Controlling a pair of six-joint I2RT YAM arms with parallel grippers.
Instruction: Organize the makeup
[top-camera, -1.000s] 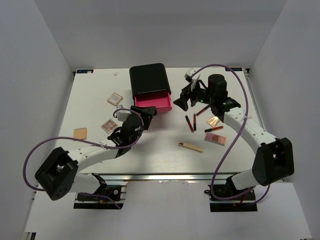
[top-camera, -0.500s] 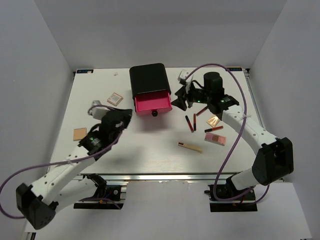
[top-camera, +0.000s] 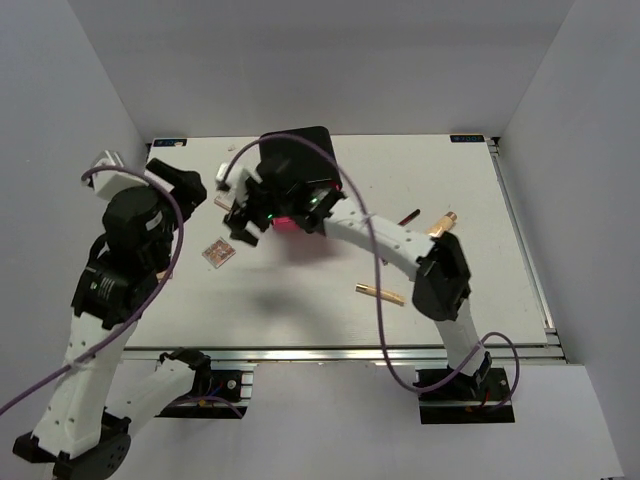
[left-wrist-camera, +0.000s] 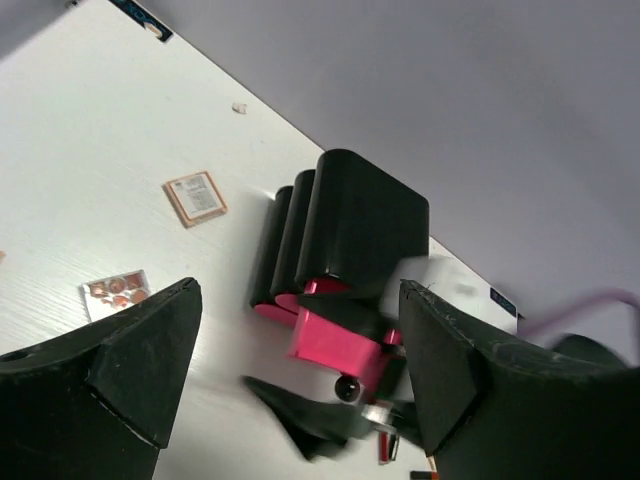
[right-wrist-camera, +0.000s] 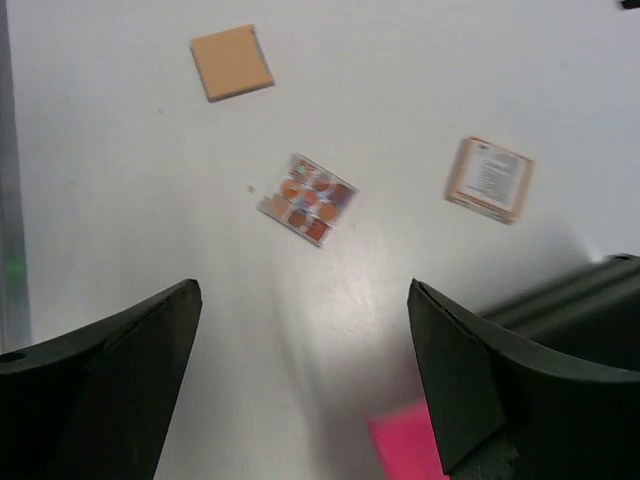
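The white desk (top-camera: 480, 270) carries a black box (top-camera: 300, 150) at its far middle. The box's pink drawer (left-wrist-camera: 335, 340) sticks out toward the arms.

The left arm stands tall over the desk's left edge. The left fingers (left-wrist-camera: 130, 370) are spread wide with nothing between them, and they look down on the box from the side. The right arm stretches across the desk to the box's left front. The right fingers (right-wrist-camera: 110, 360) are also spread wide and hold nothing, hanging above the desk.

The makeup lies loose on the desk in two groups. Left of the box are a labelled square compact (right-wrist-camera: 490, 178), an eyeshadow palette (right-wrist-camera: 307, 199) and a plain peach square compact (right-wrist-camera: 232, 62), all apart from one another. Right of the box, the slim gold-beige stick (top-camera: 380, 293) lies near the front. Farther back are a thin dark-red lip stick (top-camera: 408, 216) and, just beside it, a small peach-gold piece (top-camera: 443, 222) too small to name.
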